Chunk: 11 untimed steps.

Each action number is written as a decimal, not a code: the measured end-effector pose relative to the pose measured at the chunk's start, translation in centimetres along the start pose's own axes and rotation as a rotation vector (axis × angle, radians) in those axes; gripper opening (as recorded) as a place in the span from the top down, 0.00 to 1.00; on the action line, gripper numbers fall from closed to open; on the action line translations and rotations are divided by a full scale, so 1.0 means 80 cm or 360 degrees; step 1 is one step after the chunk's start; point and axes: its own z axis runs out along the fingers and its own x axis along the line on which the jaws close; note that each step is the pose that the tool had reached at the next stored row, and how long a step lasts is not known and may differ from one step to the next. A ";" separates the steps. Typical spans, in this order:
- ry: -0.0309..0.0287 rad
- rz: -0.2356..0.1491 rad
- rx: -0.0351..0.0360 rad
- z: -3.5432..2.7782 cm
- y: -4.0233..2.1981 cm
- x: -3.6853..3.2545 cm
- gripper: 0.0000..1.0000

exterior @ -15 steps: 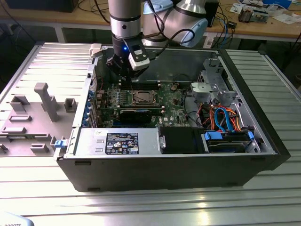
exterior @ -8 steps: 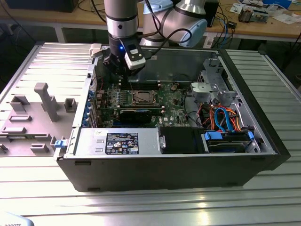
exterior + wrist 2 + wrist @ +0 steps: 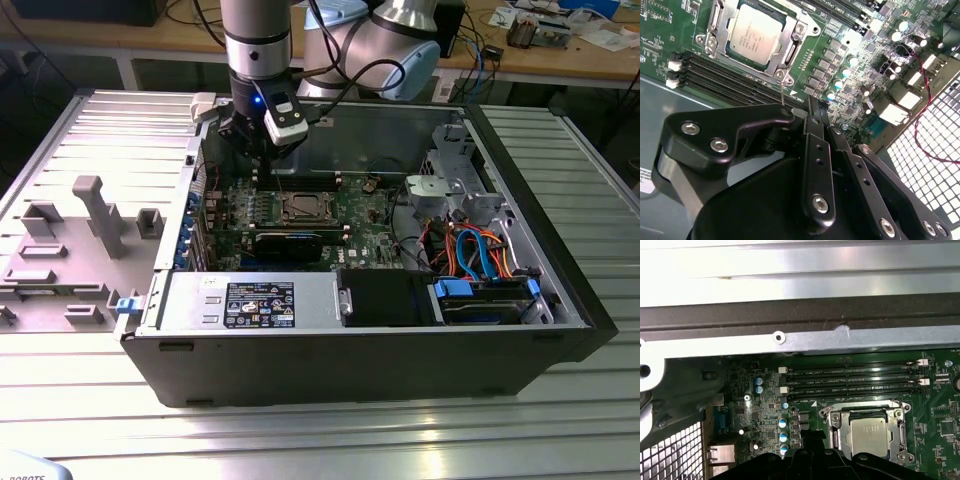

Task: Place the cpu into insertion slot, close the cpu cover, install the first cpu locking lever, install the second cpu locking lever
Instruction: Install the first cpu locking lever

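Observation:
The cpu (image 3: pixel 754 31) lies flat in the socket on the green board, its silver top showing through the window of the cpu cover (image 3: pixel 792 47), which is folded down around it. Both wrist views show this; in the first wrist view the cpu (image 3: pixel 868 435) sits inside the cover (image 3: pixel 836 421). A thin wire lever (image 3: pixel 782 95) rises from the socket's corner toward my gripper (image 3: pixel 802 107). The gripper's black fingers are shut together. I cannot tell whether they touch the lever. In the exterior view the gripper (image 3: pixel 256 150) hangs just beyond the socket (image 3: pixel 303 208), toward that view's left.
The open computer case (image 3: pixel 560 260) has tall walls all round. Memory slots (image 3: pixel 850 380) run beside the socket. A black card (image 3: pixel 288 245) lies in front of it. A drive cage with blue and orange cables (image 3: pixel 480 255) fills the exterior view's right. A grey fixture plate (image 3: pixel 80 240) lies at its left.

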 end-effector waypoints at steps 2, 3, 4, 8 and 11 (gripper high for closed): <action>0.00001 -0.0001 -0.0001 0.0000 0.0000 0.0000 0.89; 0.00001 -0.0001 -0.0001 0.0000 0.0000 0.0000 0.89; 0.00001 -0.0001 -0.0001 0.0000 0.0000 0.0000 0.89; 0.00001 -0.0002 -0.0001 0.0000 0.0000 0.0000 0.89; 0.00001 -0.0002 -0.0001 0.0000 0.0000 0.0000 0.89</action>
